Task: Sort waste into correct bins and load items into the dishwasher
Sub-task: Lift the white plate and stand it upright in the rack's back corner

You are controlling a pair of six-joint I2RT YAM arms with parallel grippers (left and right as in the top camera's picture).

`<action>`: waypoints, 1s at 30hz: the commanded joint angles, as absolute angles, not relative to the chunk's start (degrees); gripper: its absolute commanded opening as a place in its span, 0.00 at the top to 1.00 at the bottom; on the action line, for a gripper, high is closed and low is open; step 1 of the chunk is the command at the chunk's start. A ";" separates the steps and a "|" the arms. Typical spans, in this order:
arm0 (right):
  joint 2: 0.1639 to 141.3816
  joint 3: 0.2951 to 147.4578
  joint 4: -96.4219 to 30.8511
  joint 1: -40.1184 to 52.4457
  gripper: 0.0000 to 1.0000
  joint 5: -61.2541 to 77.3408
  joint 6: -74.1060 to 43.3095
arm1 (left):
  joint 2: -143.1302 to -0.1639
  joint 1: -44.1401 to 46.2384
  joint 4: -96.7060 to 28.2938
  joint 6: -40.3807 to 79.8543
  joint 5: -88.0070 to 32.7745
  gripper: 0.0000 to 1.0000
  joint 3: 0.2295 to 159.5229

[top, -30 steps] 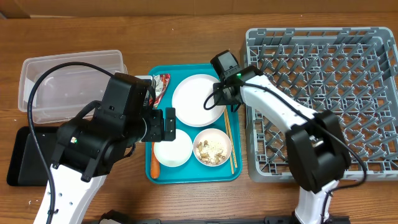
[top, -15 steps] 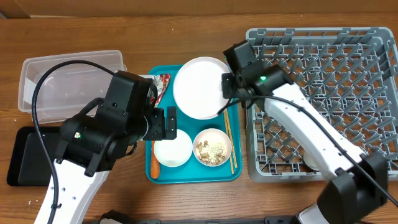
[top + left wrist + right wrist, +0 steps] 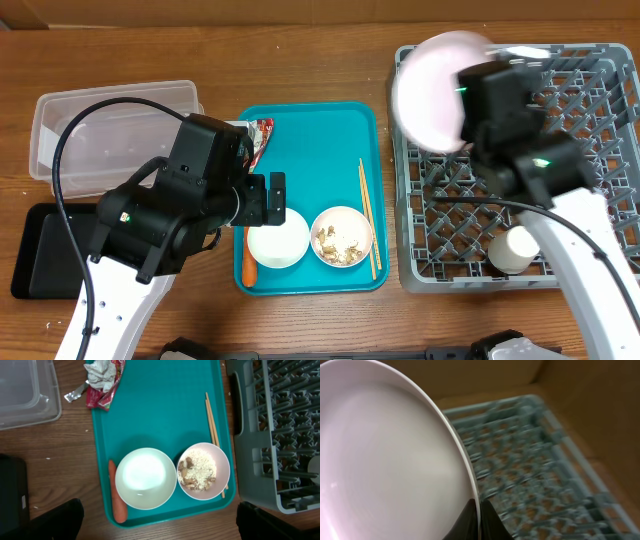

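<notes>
My right gripper [image 3: 468, 100] [image 3: 479, 510] is shut on the rim of the large pale-pink plate [image 3: 430, 92] [image 3: 385, 460], holding it tilted in the air over the far left corner of the grey dish rack [image 3: 600, 150] [image 3: 535, 460]. A small cup [image 3: 513, 250] stands in the rack's near part. My left gripper [image 3: 271, 198] [image 3: 162, 520] is open and empty above the teal tray's left side. Below it are an empty bowl [image 3: 145, 478], a bowl of rice scraps [image 3: 203, 470], chopsticks [image 3: 214, 435], a carrot [image 3: 116, 502] and the red-and-white wrapper [image 3: 102, 380].
The teal tray [image 3: 320, 130] lies between the bins and the rack. The clear tub [image 3: 100, 130] stands at the far left, with the black tray [image 3: 40, 250] in front of it. My left arm's bulk covers the table between them and the teal tray.
My right gripper has lifted the large plate off the teal tray and swung it right and up over the rack's far left corner. The left arm has not moved.
</notes>
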State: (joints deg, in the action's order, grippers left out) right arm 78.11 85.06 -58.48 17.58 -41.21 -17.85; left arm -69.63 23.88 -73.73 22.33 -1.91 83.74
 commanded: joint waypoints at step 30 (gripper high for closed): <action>94.00 85.49 -27.27 -1.26 0.96 -66.81 37.95 | -69.58 23.59 -73.25 21.80 -7.29 0.00 84.55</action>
